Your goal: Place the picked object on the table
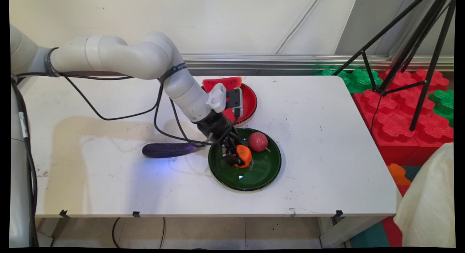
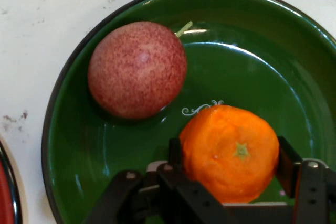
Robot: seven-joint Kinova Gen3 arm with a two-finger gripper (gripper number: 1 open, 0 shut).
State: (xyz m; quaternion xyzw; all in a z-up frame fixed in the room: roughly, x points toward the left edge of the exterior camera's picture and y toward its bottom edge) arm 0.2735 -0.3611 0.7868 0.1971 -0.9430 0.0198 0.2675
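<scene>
White table (image 1: 327, 166): green plate (image 2: 252, 40) holds a speckled red fruit (image 2: 136, 69) and a dimpled orange mandarin (image 2: 231, 153); gripper (image 2: 231, 163) fingers close against the mandarin's sides.

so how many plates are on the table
2. The green plate sits near the table's middle, holding an orange between the gripper fingers and a red fruit. The red plate lies behind it, partly hidden by the arm.
</scene>
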